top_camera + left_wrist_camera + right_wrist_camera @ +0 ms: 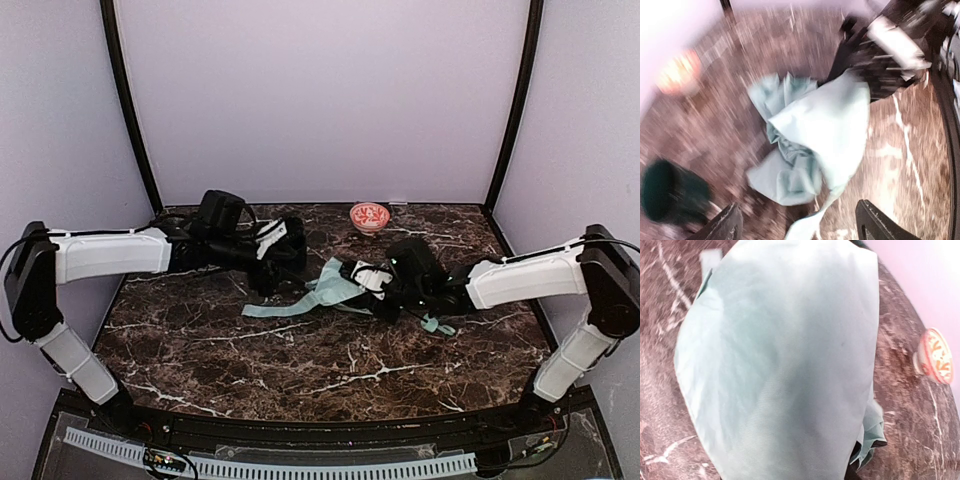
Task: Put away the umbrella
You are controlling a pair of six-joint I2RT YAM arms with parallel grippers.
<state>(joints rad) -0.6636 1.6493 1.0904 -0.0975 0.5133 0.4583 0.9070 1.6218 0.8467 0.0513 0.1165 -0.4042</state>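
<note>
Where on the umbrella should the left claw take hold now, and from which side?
The bunched folds of the umbrella, from above: they heap up straight ahead of the open left claw, close to the right claw, likely easier than flat cloth.

Dark marble table (330,370) under me, brown-black with white veins running right across it. In the middle of the slab is the umbrella (335,288), its pale mint fabric crumpled and loose, with one strip trailing flat on the stone toward my left side. Just right of it a small mint piece (437,325) lies on the marble, too small to tell what. At the far edge by the back wall sits a little red-and-white patterned bowl (369,216), apart from the fabric. My left wrist view is blurred, but a dark green mug (670,192) stands on the stone near the heap.
</note>
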